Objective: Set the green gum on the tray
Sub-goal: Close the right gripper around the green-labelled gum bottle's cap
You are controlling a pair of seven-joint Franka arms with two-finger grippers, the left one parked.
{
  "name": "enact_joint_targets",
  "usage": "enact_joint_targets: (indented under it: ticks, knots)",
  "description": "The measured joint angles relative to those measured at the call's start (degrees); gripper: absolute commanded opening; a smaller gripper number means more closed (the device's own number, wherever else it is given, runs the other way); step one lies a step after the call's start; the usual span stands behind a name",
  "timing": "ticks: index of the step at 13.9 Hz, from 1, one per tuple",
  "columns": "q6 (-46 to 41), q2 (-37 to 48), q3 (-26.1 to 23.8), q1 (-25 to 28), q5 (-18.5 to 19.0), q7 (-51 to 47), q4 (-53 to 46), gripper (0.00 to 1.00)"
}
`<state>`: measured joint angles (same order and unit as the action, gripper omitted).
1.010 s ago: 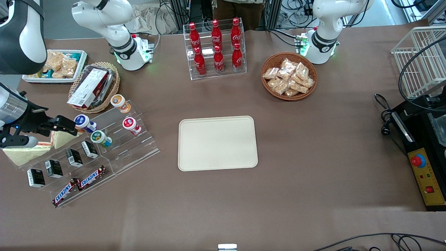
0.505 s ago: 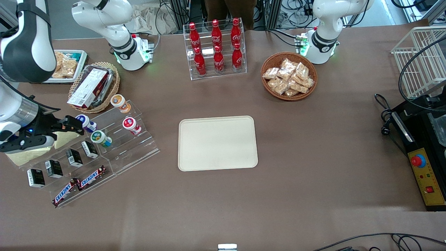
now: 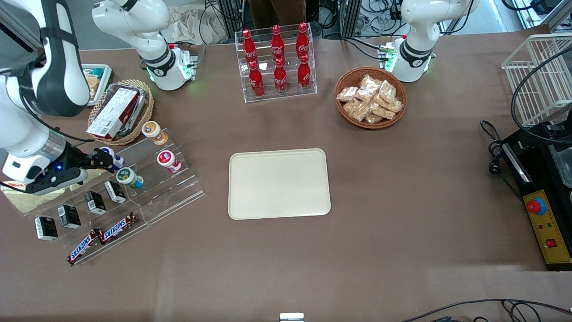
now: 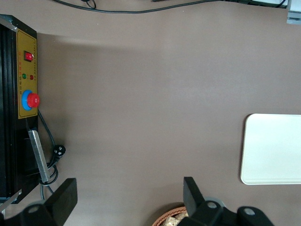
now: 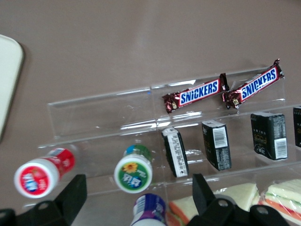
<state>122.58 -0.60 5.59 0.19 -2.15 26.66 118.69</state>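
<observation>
The green gum point(image 3: 129, 177) lies on the clear stepped stand point(image 3: 176, 190), its green lid facing the front camera. In the right wrist view the green gum point(image 5: 134, 172) sits between my two spread fingers point(image 5: 70, 195). My right gripper point(image 3: 105, 159) is open and empty, above the purple-lidded bottle point(image 3: 117, 160), a little farther from the front camera than the green gum. In the wrist view the gripper point(image 5: 137, 197) is just above that bottle point(image 5: 149, 209). The cream tray point(image 3: 279, 183) lies empty at mid-table; its corner shows in the wrist view point(image 5: 8, 80).
On the stand are a red-lidded bottle point(image 3: 168, 160), an orange-lidded bottle point(image 3: 153, 131), small black boxes point(image 3: 95, 201) and Snickers bars point(image 3: 117, 227). Sandwiches point(image 5: 235, 197) lie on it. A wicker basket with a box point(image 3: 119, 112), a cola rack point(image 3: 277, 62) and a snack basket point(image 3: 371, 97) stand farther back.
My right gripper has moved along the stand toward the tray and now covers the purple-lidded bottle. The bottles and the tray have not moved.
</observation>
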Motion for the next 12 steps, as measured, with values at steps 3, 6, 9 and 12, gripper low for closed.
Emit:
enact_joint_targets:
  ticks: [3,6,9,12]
  knots:
    - [7.2,-0.2,0.0,-0.8,0.0,2.1,6.8,1.00]
    - [11.3,-0.5,-0.2,-0.6,0.0,2.2,10.9,1.00]
    - [12.3,-0.8,-0.3,-0.6,-0.5,2.2,12.3,1.00]
    - [13.9,-1.1,-0.5,-0.5,-1.5,2.2,13.7,1.00]
